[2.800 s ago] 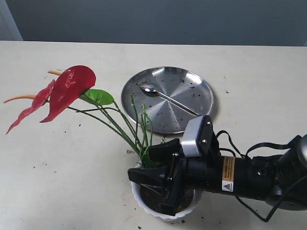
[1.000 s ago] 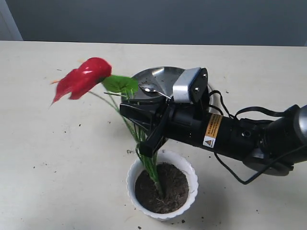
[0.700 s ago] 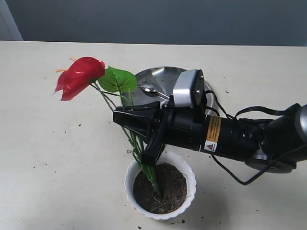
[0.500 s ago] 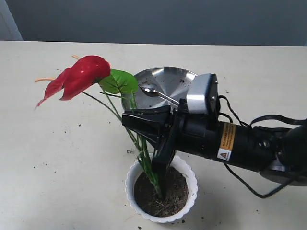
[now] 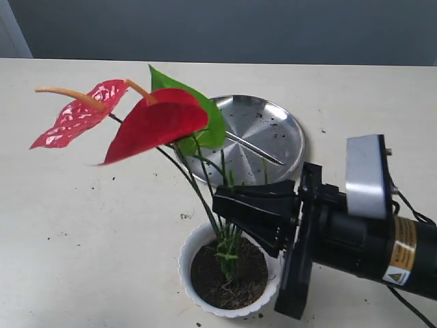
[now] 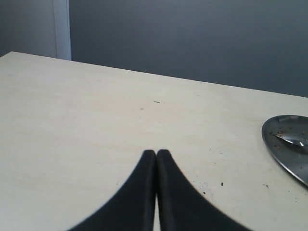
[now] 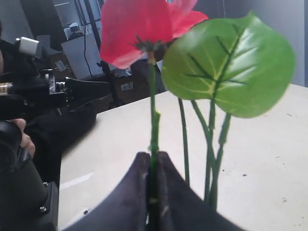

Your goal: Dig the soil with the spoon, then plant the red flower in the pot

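Note:
The red flower (image 5: 156, 123) stands with its green stems in the dark soil (image 5: 220, 279) of the white scalloped pot (image 5: 187, 254) near the table's front edge. Its spathes and broad leaf (image 5: 209, 121) lean left over the table. My right gripper (image 5: 218, 201) comes in from the right just above the pot. In the right wrist view this gripper (image 7: 153, 157) is shut on one green stem (image 7: 153, 120) below the red flower (image 7: 137, 29). The spoon (image 5: 258, 150) lies on the steel plate, its bowl hidden behind the leaf. My left gripper (image 6: 156, 153) is shut with nothing in it, above bare table.
The round steel plate (image 5: 276, 130), dotted with soil crumbs, lies behind the pot; its edge (image 6: 284, 149) shows in the left wrist view. Dark crumbs are scattered on the cream table (image 5: 82, 225). The right arm's body fills the front right corner.
My right gripper has risen higher and drawn back to the right, closing on a stem. The flower has swung more upright, its heads spreading higher and nearer the camera.

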`<state>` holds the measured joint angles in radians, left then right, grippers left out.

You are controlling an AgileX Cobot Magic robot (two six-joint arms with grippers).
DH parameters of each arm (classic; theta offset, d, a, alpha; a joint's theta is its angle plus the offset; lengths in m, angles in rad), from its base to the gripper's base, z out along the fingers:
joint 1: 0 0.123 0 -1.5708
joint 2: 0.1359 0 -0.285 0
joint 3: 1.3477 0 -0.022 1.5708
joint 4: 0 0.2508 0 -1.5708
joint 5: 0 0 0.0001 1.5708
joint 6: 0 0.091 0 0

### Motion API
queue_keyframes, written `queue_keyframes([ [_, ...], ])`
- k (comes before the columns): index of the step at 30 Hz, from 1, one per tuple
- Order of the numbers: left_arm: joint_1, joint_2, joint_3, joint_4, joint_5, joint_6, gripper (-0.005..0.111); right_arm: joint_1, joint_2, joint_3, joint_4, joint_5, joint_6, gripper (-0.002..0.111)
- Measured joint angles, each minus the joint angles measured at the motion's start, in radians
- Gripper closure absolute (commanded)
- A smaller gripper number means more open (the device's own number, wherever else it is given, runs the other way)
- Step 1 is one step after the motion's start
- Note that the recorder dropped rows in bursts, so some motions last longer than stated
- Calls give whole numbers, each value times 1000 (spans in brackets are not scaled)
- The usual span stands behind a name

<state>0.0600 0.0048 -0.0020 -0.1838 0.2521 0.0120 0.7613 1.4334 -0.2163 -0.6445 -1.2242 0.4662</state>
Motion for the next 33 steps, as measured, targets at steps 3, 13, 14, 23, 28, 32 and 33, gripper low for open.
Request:
queue_keyframes([
  [3, 0, 0, 0, 0, 0, 0, 106, 0, -35, 43, 4, -5, 6, 108],
  [13, 0, 0, 0, 0, 0, 0, 106, 0, -58, 83, 101, 4, 20, 108],
  [14, 0, 0, 0, 0, 0, 0, 106, 0, -58, 83, 125, 11, 22, 108],
  [23, 0, 0, 0, 0, 0, 0, 106, 0, -66, 83, 168, 88, 50, 108],
  [28, 0, 0, 0, 0, 0, 0, 106, 0, -66, 83, 120, 116, 109, 108],
  [32, 0, 0, 0, 0, 0, 0, 106, 0, -68, 93, 130, 140, 116, 108],
  [33, 0, 0, 0, 0, 0, 0, 106, 0, -68, 102, 149, 140, 109, 108],
])
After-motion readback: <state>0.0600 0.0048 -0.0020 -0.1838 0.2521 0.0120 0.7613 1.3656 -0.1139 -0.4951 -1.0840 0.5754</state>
